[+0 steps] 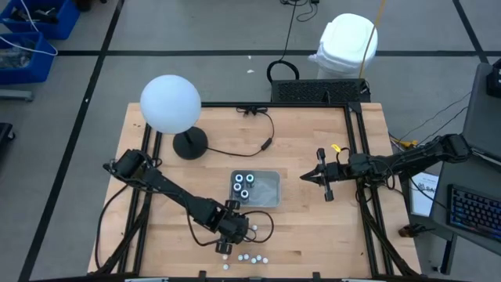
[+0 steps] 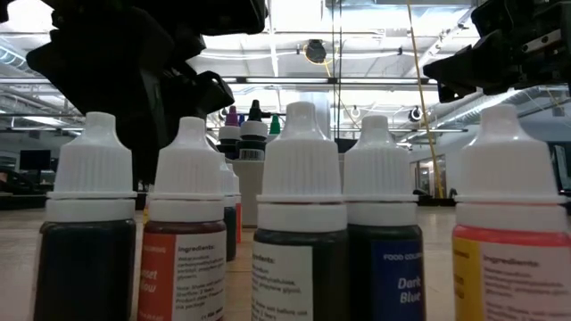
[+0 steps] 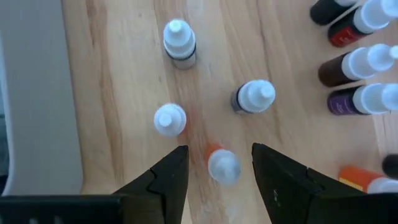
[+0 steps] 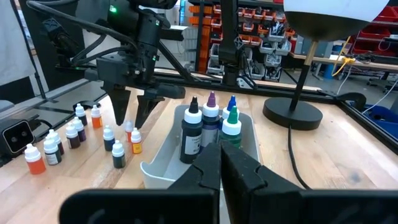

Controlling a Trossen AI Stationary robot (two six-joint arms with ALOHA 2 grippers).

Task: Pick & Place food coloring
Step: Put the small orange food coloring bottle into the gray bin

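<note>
Tray (image 1: 268,190) mid-table, larger bottles (image 1: 243,186) inside at its left end. Small bottles (image 1: 249,256) in front of tray near table edge. Lamp (image 1: 171,104) behind-left of tray.

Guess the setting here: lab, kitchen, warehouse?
Most likely a robotics lab or workshop: shelves of red parts bins behind the wooden table, blue storage crates and taped lines on the floor, a keyboard beside the rig.
</note>
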